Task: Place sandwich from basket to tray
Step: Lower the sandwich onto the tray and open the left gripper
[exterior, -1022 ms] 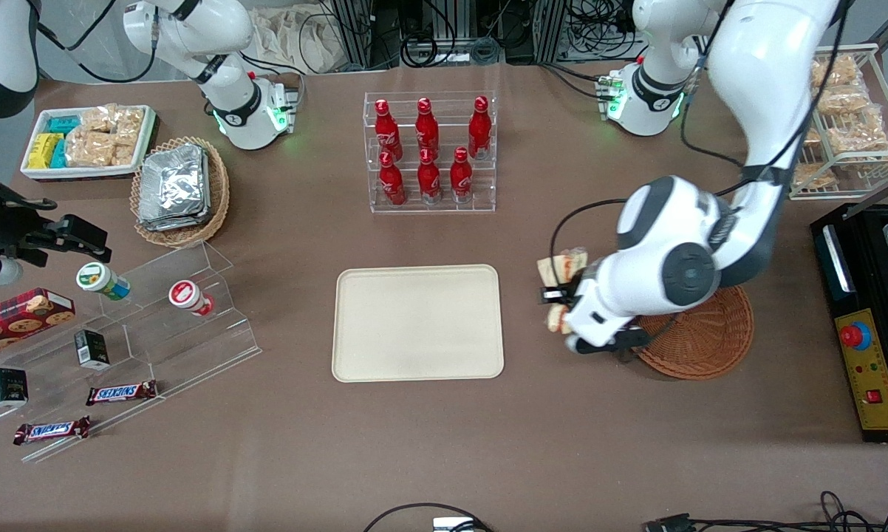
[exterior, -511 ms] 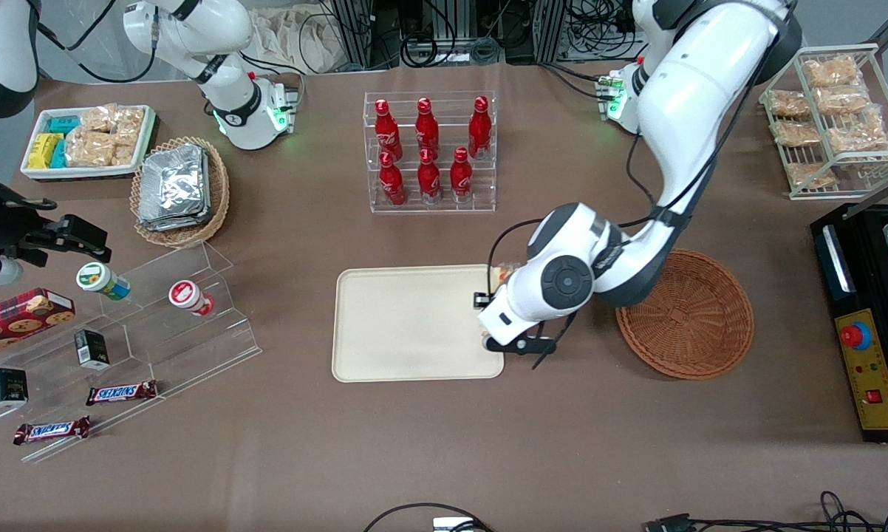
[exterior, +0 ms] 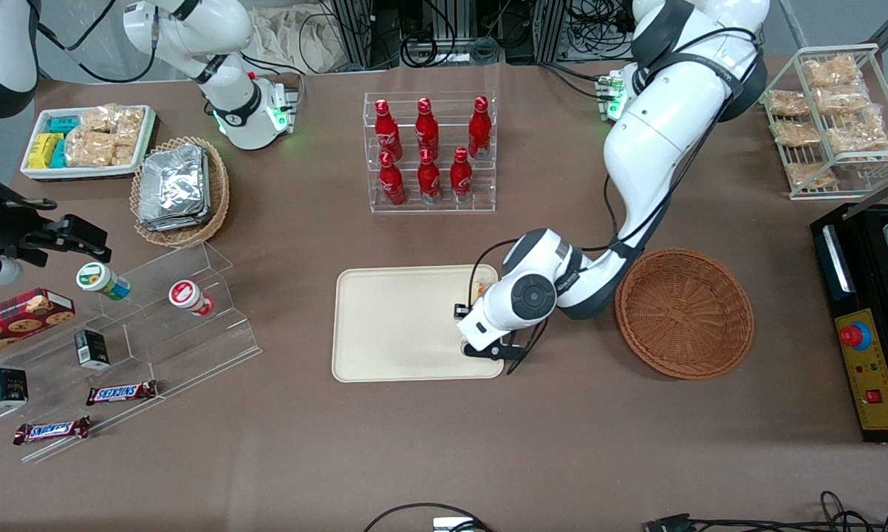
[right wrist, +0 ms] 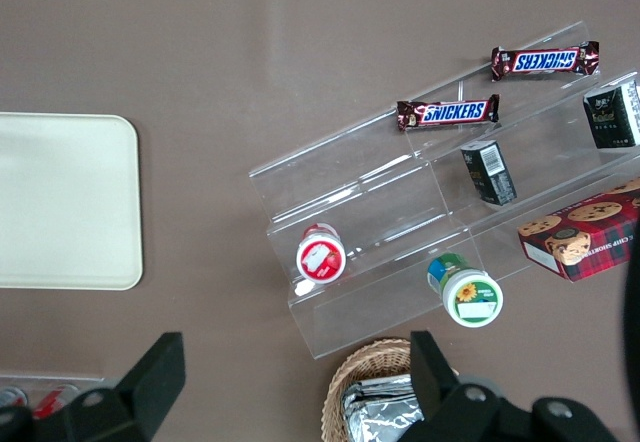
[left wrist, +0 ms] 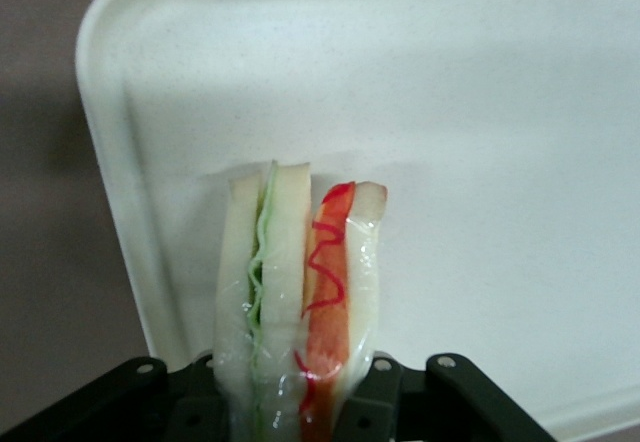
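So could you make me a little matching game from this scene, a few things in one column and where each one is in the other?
Things:
1. sandwich
2. basket
3. tray
4. gripper

Places or states:
A. flat on the table, under the held wedge
B. empty, toward the working arm's end of the table
C. slightly open, above the tray's edge nearest the basket
D. clamped between two fingers

Pairs: 1-D, 2-B, 3-A, 4-C

The front camera faces me from high up, taking in the whole table. My wrist camera looks close down past my gripper (left wrist: 300, 417) at the tray (left wrist: 520, 112). The parked arm's wrist camera looks straight down from higher; all three views share the tray (exterior: 407, 325) (right wrist: 60, 202).
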